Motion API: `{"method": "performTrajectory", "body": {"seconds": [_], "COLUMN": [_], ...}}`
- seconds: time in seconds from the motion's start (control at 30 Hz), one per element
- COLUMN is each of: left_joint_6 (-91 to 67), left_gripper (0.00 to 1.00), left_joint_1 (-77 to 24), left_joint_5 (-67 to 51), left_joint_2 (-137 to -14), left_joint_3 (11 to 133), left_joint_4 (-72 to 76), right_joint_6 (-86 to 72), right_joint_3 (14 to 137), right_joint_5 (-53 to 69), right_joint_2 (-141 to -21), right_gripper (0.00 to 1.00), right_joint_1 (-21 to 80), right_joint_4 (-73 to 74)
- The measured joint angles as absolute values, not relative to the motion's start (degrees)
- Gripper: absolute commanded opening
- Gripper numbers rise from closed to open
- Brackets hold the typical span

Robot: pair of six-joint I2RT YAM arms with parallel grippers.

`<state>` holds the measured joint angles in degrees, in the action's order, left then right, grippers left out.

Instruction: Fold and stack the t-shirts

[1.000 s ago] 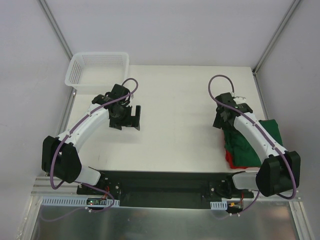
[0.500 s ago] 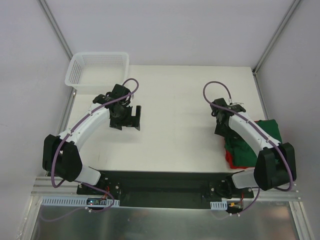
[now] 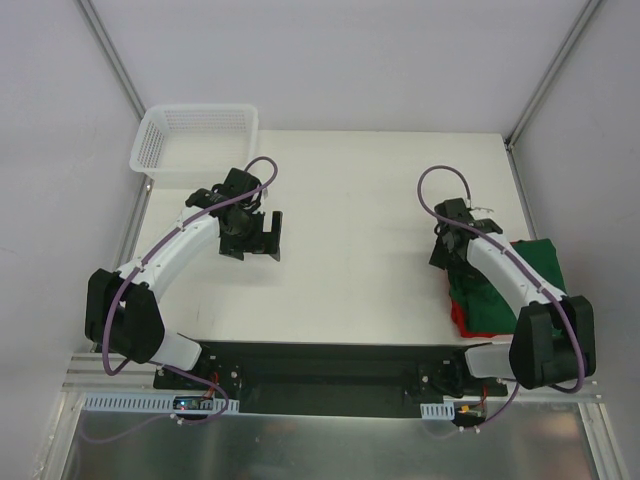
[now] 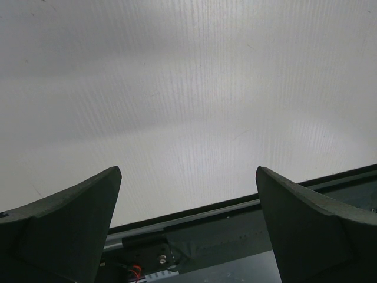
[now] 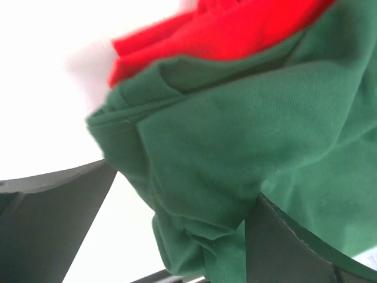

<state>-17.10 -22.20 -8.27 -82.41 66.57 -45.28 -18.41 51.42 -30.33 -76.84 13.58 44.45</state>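
Two t-shirts lie in a pile at the table's right side. The dark green t-shirt (image 3: 537, 262) is on top, and the red t-shirt (image 3: 458, 319) peeks out under its near left corner. My right gripper (image 3: 447, 252) is at the pile's left edge. In the right wrist view the green t-shirt (image 5: 235, 130) bunches between the wide-apart jaws of the right gripper (image 5: 185, 184), and the red t-shirt (image 5: 224, 29) shows beyond it. My left gripper (image 3: 262, 236) hangs open over bare table on the left; the left gripper (image 4: 187, 172) has nothing between its fingers.
A white mesh basket (image 3: 196, 141) stands at the table's far left corner, behind the left arm. The black base rail (image 3: 330, 365) runs along the near edge. Grey walls close in on both sides.
The right wrist swung left toward the pile's edge, then drifted slightly back right, staying low at the green t-shirt. The left arm has not moved.
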Motion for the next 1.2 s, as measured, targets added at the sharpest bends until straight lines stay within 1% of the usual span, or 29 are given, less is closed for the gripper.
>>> {"method": "performTrajectory", "body": {"seconds": [0.17, 0.63, 1.0, 1.2], "left_joint_6": [-17.10, -17.12, -17.12, -17.10], "left_gripper": [1.00, 0.99, 0.99, 0.99], "left_joint_1": [-22.20, -22.20, -22.20, -22.20], "left_joint_5": [-8.27, -8.25, -8.25, -8.25], "left_joint_2": [-82.41, -82.43, -83.79, -83.79], "left_joint_3": [66.57, 66.57, 66.57, 66.57], "left_joint_4": [-45.25, -45.25, -45.25, -45.25], "right_joint_6": [-16.51, -14.68, -14.68, -14.02], "right_joint_3": [51.42, 51.42, 56.95, 57.63], "right_joint_5": [-27.83, -20.16, -22.85, -24.23], "right_joint_2": [-75.13, -75.88, -75.77, -77.25], "right_gripper": [0.96, 0.96, 0.96, 0.96], "right_joint_1": [13.37, 13.37, 17.54, 18.15], "right_joint_4": [40.53, 33.30, 36.64, 35.92]}}
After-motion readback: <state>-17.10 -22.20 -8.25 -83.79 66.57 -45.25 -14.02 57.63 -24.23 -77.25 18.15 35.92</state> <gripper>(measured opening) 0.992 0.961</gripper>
